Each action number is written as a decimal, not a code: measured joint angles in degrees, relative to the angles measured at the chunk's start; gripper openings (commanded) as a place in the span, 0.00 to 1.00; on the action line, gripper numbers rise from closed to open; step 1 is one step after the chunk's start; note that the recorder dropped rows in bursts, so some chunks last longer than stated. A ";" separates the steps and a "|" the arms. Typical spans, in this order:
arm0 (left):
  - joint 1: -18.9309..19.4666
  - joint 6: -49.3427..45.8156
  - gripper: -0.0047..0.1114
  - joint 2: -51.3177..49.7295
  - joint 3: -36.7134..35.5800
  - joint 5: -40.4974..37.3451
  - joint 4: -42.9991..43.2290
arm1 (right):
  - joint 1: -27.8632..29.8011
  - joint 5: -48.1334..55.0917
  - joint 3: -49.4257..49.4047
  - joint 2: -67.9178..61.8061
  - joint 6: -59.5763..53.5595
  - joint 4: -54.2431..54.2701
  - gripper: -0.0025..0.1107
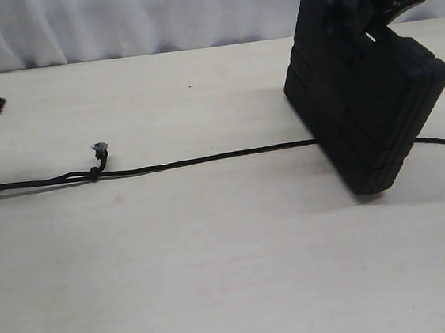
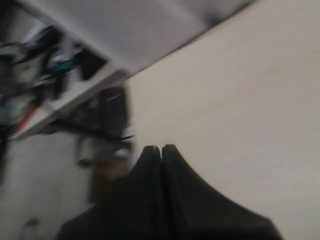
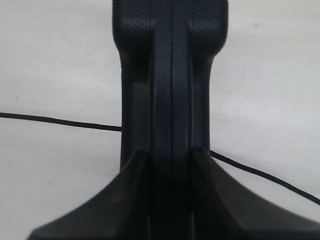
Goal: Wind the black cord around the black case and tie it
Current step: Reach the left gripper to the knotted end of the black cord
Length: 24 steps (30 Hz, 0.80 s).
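Progress is early. On the right of the table (image 1: 218,278) the black case (image 1: 367,103) stands tilted on a lower edge. It is clamped at its top by the right gripper (image 3: 171,157), jaws closed on it. In a single line along the table lies the black cord (image 1: 206,159). It passes under or behind the case and emerges on the far side; which of the two cannot be told. The frayed knot (image 1: 98,152) lies well left of the case. Off the cord, the left gripper (image 2: 161,148) has its fingers pressed together, empty. Judgement: no turn is laid; all wrapping and tying remain outstanding.
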<state>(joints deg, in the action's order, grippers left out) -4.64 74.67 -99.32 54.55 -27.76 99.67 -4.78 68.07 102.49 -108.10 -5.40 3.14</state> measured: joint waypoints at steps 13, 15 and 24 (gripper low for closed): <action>7.98 -103.35 0.04 -7.85 11.75 -8.30 -103.19 | 0.00 0.00 0.00 0.00 0.00 0.00 0.06; 7.87 -126.74 0.06 -8.96 12.20 -14.90 -121.16 | 0.00 0.00 0.00 0.00 0.00 0.00 0.06; 0.24 -170.11 0.68 -12.22 12.45 -15.71 -137.64 | 0.00 0.00 0.00 0.00 0.00 0.00 0.06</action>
<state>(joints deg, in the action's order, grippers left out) -4.40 -95.44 -111.54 67.01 -43.47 -37.97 -4.78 68.07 102.49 -108.10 -5.40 3.14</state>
